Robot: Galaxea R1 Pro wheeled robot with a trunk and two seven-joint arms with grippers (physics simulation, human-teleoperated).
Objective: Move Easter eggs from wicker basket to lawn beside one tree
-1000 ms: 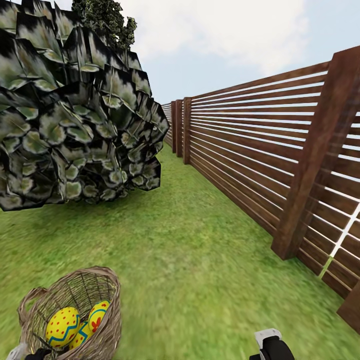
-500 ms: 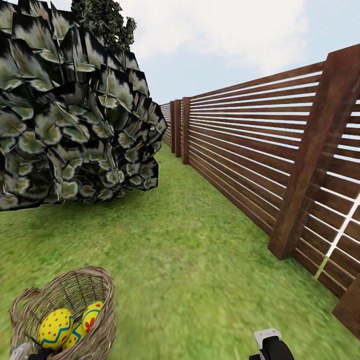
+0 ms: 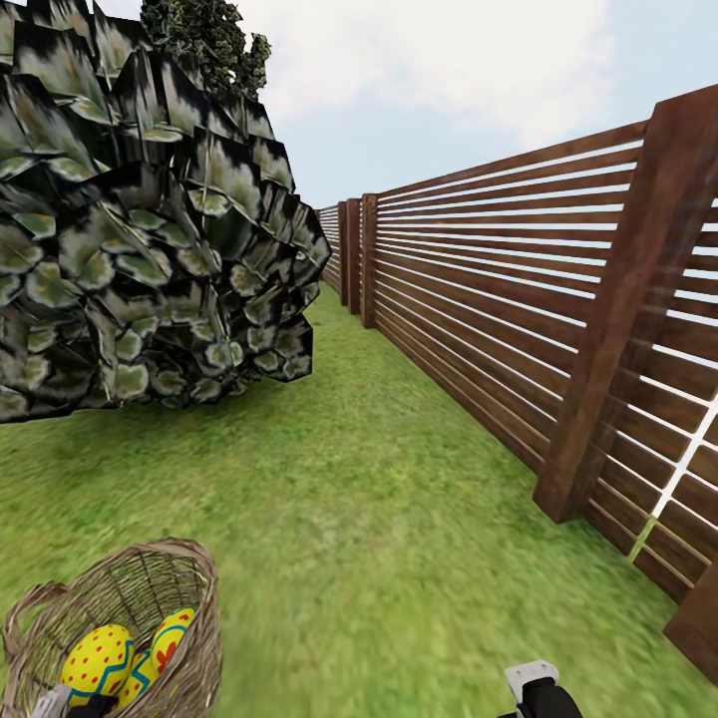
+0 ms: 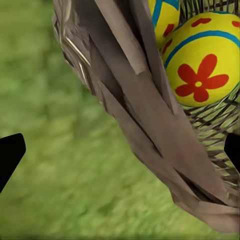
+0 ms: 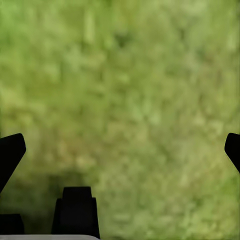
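Showing the wicker basket (image 3: 204, 648) on the lawn (image 3: 399, 558) at the head view's lower left, Easter eggs (image 3: 97, 658) inside, left gripper (image 4: 121, 152) gaping empty astride its rim, right gripper (image 5: 120, 152) gaping empty over grass, risking snagging wicker and tipping it.
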